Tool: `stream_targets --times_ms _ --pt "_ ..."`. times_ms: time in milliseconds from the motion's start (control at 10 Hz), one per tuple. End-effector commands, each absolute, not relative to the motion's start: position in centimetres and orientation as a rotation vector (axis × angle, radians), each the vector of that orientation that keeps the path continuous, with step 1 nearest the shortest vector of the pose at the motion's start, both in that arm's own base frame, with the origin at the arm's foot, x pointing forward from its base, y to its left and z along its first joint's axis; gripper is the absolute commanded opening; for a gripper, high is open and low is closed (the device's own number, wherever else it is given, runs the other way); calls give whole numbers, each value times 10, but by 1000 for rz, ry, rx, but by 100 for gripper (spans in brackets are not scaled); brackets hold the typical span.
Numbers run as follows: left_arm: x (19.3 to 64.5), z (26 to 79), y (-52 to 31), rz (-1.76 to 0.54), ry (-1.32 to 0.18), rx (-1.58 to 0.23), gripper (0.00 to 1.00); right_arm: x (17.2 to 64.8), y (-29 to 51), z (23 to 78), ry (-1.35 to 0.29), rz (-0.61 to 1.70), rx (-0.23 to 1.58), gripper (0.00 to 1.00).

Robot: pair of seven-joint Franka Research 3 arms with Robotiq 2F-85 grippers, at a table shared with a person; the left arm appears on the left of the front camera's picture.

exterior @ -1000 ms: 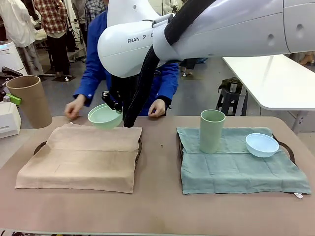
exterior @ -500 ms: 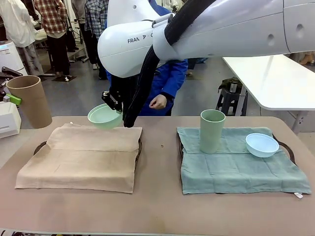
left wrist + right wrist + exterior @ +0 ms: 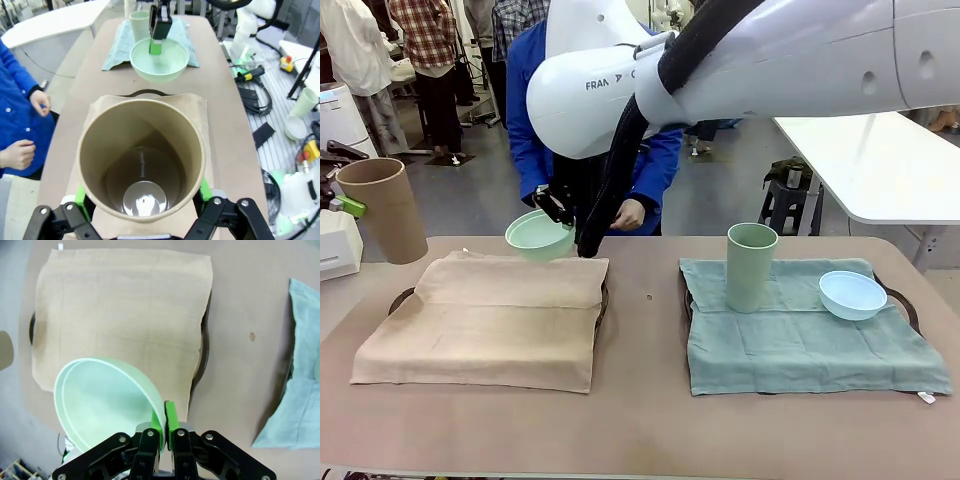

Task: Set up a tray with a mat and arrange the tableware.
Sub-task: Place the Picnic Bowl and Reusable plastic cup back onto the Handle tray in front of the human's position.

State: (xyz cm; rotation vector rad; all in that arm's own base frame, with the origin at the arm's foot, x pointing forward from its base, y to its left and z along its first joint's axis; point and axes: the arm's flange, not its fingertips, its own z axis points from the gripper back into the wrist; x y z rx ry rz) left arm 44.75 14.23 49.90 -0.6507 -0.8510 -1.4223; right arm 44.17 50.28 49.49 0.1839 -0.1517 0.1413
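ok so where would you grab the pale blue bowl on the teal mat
Take the pale blue bowl by its rim, coming straight down from above with one finger inside and one outside. It sits upright and shallow on the teal mat, so its low, sloping wall offers little to clamp. The near edge looks freest; the sage green cup stands apart.

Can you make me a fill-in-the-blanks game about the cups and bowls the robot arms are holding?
1. The right gripper pinches the rim of the mint ____.
2. The left gripper holds the ____ cup.
3. The green cup stands on the ____ mat.
4. The blue bowl sits on the same mat as the ____ cup.

Missing words: bowl; tan; green; green
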Motion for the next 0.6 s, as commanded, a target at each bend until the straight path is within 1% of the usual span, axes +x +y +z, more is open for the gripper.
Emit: stream_targets --times_ms 0,500 --pt "463 482 140 -1448 -882 -691 92 458 499 464 -177 168 223 5" --pt "481 432 118 -1493 -865 -755 92 487 503 414 -204 215 213 5"
